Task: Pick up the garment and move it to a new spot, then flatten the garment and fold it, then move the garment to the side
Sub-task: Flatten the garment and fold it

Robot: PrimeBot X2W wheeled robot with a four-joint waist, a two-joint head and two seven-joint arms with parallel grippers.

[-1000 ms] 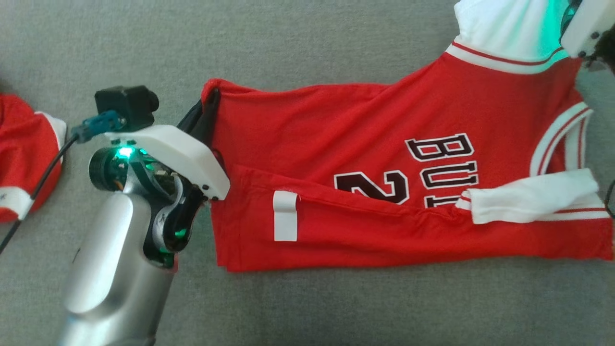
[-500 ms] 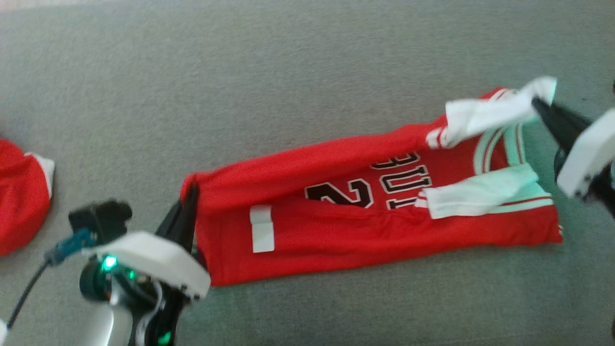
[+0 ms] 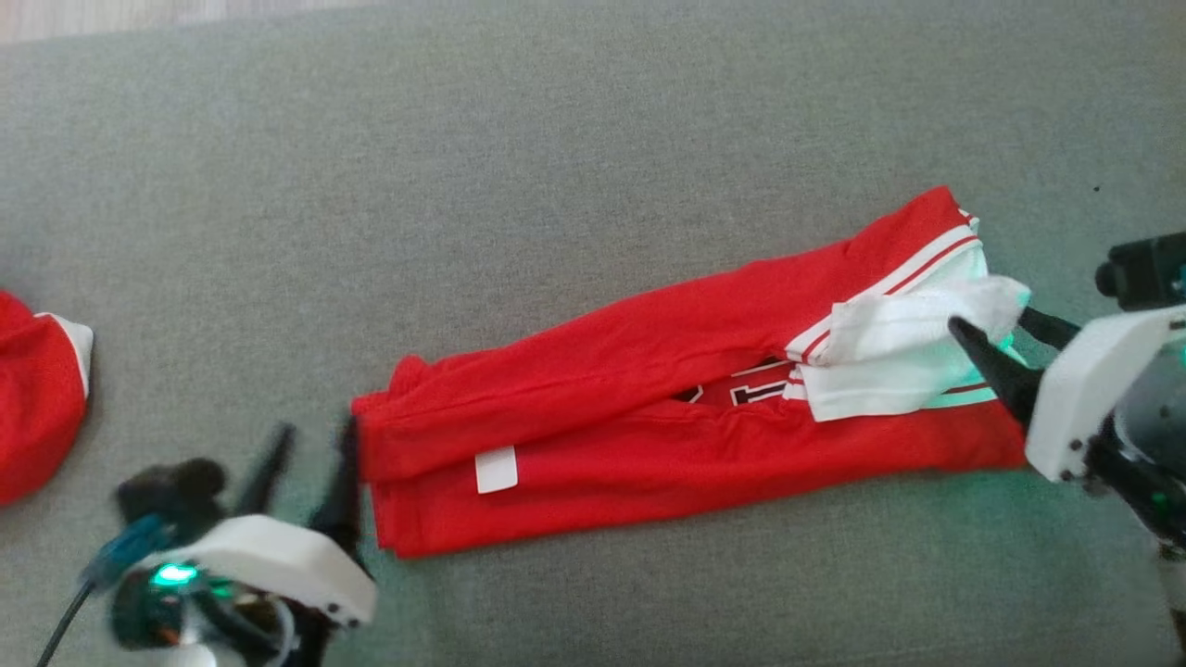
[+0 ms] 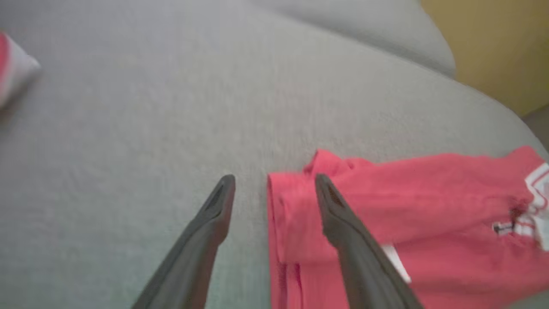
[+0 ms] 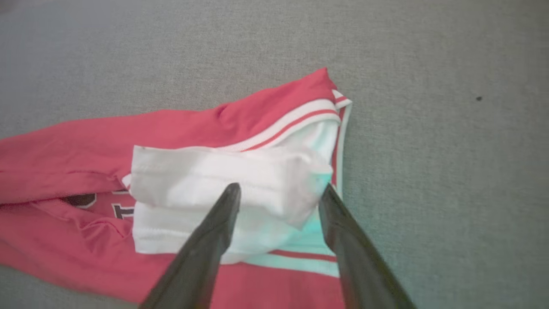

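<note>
The red jersey (image 3: 649, 417) lies on the grey cushion surface (image 3: 556, 185), folded lengthwise into a long strip, with its lettering nearly covered. Its white sleeves (image 3: 899, 366) are stacked at the right end. My left gripper (image 3: 315, 431) is open just left of the hem end, with nothing between its fingers; the left wrist view shows that gripper (image 4: 274, 184) over the edge of the hem (image 4: 296, 223). My right gripper (image 3: 990, 320) is open at the sleeve end. In the right wrist view that gripper (image 5: 279, 191) hangs over the white sleeves (image 5: 223, 180), gripping nothing.
A second red and white garment (image 3: 37, 398) lies bunched at the far left edge, and its corner (image 4: 10, 73) shows in the left wrist view. A strip of pale floor (image 3: 93, 14) runs beyond the cushion's far edge. A yellow wall (image 4: 493, 43) stands behind the cushion.
The head camera has pulled back. The jersey's upper long edge now lies folded down over the number and letters. Both grippers have let go of the cloth and opened, but only the left has drawn back from its end.
</note>
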